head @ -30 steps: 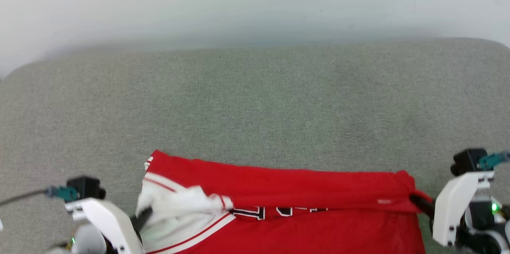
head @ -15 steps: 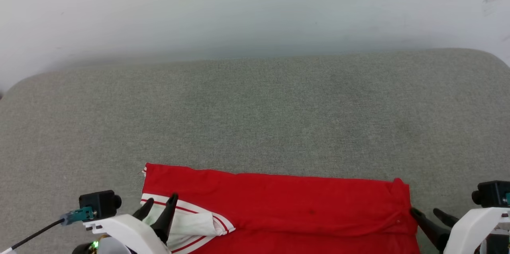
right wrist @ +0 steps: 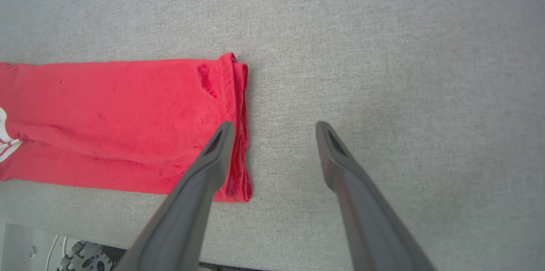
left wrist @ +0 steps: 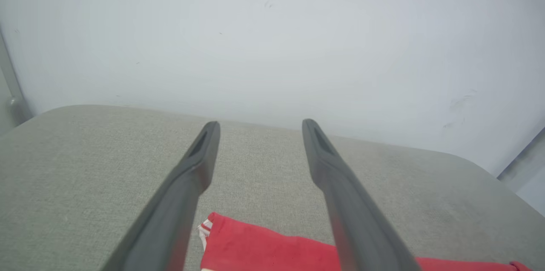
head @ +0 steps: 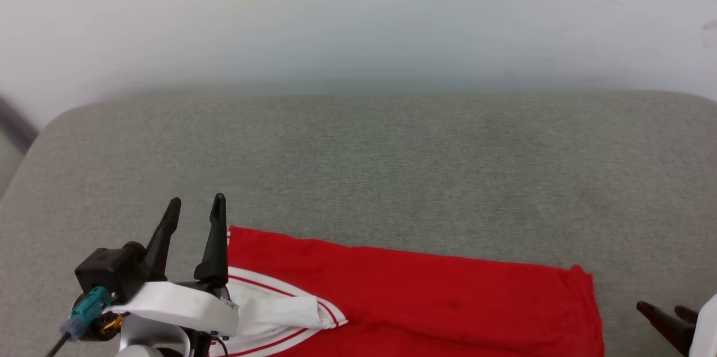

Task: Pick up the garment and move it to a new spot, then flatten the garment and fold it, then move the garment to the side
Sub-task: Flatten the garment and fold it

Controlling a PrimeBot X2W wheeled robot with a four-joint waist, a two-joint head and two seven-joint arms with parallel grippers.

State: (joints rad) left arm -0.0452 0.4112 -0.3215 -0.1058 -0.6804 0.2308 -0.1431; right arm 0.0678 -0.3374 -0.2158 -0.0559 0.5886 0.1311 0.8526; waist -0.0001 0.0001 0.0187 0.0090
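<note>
Grey fabric-covered worktop (head: pixel 358 166) occupies the middle and lower frame of the head view, with a pale wall (head: pixel 358 21) across the top. The garment (head: pixel 437 301) lies on the worktop at the lower centre of that view as a long red band running left to right, cut off by the bottom edge. Its white sleeve (head: pixel 274 312) with red striped trim lies folded at the lower left. Left end effector (head: pixel 197 200) stands at the lower left, fingers spread apart and holding nothing. Its right-hand finger sits just beside the garment's upper left corner; it is raised clear of the garment, not touching it. Right end effector (head: pixel 662 307) shows at the lower right corner, fingers apart and empty, off the garment's right end. In the right wrist view the garment's bunched end (right wrist: pixel 238 135) lies beside the left-hand finger, with bare worktop between the two fingers.
</note>
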